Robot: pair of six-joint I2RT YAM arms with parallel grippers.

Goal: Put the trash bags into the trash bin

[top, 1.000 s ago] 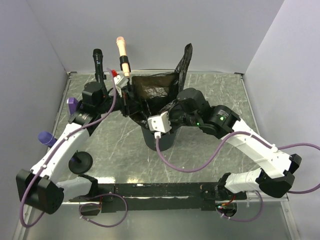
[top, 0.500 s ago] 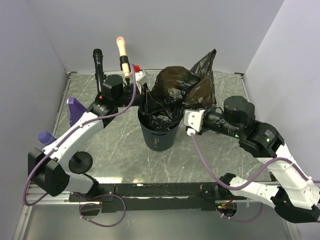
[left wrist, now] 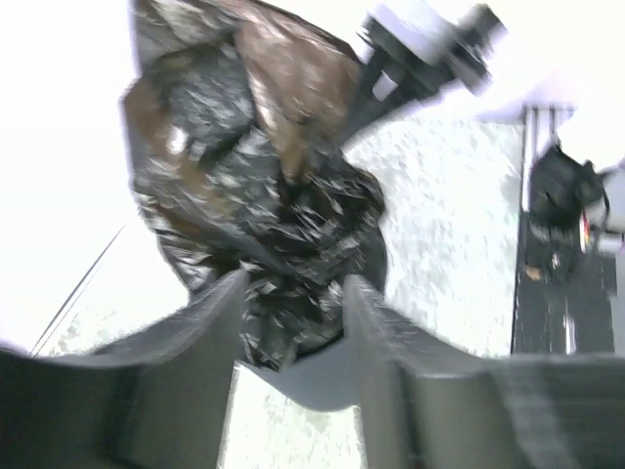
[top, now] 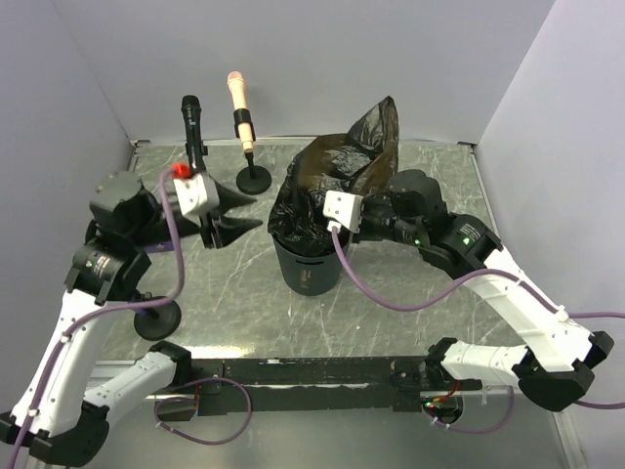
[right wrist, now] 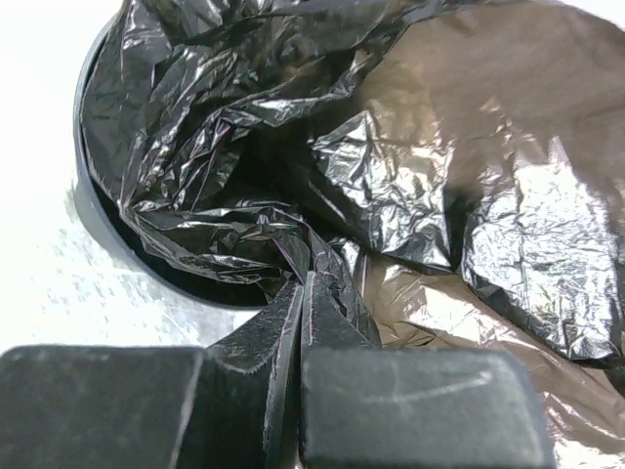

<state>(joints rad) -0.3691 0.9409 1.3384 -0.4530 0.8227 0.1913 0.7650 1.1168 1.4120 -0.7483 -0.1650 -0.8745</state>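
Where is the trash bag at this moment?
In the top view the trash bag bulges out of the trash bin at mid-table, the right gripper pinching it from the right.

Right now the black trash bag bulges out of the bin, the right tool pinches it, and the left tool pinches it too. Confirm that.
One mistake: the top view shows the left tool open, apart from the trash bag, left of the trash bin. The bag does bulge out of the bin, and the right tool pinches it.
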